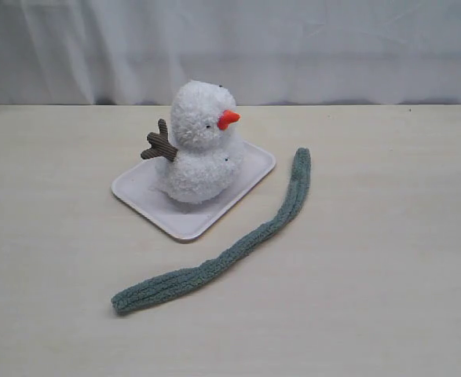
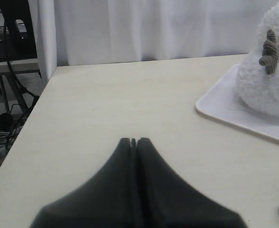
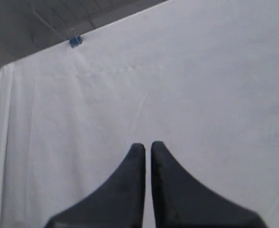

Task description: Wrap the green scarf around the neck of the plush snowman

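Nothing is begun yet: our left tool (image 2: 133, 140) and right tool (image 3: 144, 145) are clenched empty, so we next grasp the green scarf (image 1: 238, 247), lying on the counter (image 1: 387, 259) beside the plush snowman's (image 1: 199, 149) tray (image 1: 148, 196).

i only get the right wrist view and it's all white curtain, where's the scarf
observer: The green scarf lies stretched out on the table, in front of the white tray.
operator: and the snowman
observer: The plush snowman sits upright on that tray, with nothing around its neck.
operator: left hand got anything
observer: No, the left hand is shut and empty, off the scarf.
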Motion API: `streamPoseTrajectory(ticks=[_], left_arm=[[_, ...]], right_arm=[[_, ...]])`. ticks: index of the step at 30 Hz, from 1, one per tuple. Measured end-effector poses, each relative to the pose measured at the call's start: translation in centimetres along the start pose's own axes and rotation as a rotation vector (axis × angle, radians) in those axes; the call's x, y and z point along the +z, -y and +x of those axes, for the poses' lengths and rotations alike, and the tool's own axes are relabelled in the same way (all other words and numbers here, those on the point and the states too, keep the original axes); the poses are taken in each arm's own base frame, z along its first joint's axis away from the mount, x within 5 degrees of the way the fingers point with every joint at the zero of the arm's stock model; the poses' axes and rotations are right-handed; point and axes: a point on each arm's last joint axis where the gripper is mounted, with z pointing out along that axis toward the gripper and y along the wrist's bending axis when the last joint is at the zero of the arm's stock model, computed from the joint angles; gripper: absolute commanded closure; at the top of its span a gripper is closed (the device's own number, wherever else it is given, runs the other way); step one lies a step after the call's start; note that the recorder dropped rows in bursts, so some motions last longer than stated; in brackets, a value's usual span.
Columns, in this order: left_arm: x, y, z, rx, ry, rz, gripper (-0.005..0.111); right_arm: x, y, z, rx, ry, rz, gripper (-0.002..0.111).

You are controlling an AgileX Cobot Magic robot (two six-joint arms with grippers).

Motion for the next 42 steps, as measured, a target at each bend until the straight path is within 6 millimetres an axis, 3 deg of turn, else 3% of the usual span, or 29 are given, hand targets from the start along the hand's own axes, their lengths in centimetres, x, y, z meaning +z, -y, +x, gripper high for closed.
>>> streamPoseTrajectory(ticks=[4,11,14,21,25,28,36,42], left_arm=[[0.0,0.0,0.0,0.0,0.0,0.0,0.107],[0.0,0.0,0.0,0.0,0.0,0.0,0.107],[0.0,0.0,0.0,0.0,0.0,0.0,0.107],[0.0,0.0,0.0,0.0,0.0,0.0,0.107],[0.0,0.0,0.0,0.0,0.0,0.0,0.107],[0.0,0.0,0.0,0.0,0.0,0.0,0.107],[0.0,0.0,0.0,0.0,0.0,0.0,0.107],[0.0,0.0,0.0,0.0,0.0,0.001,0.107]], right_arm=[[1.5,-0.9,-2.1,0.028,-0.061,-0.008,0.09],[7.1,-2.1,-5.2,-0.063,-0.262,0.001,0.042],[9.8,-2.2,-5.2,-0.11,-0.355,-0.008,0.037],[15.8,-2.3,-1.0,-0.049,-0.703,-0.161,0.037],[18.9,-1.8,2.0,-0.18,-0.822,-0.296,0.037],[20.1,-0.7,3.6,-0.305,-0.852,-0.298,0.038],[21.2,5.2,6.0,-0.585,-0.896,0.172,0.038],[21.3,8.0,9.5,-0.589,-1.073,0.351,0.038]])
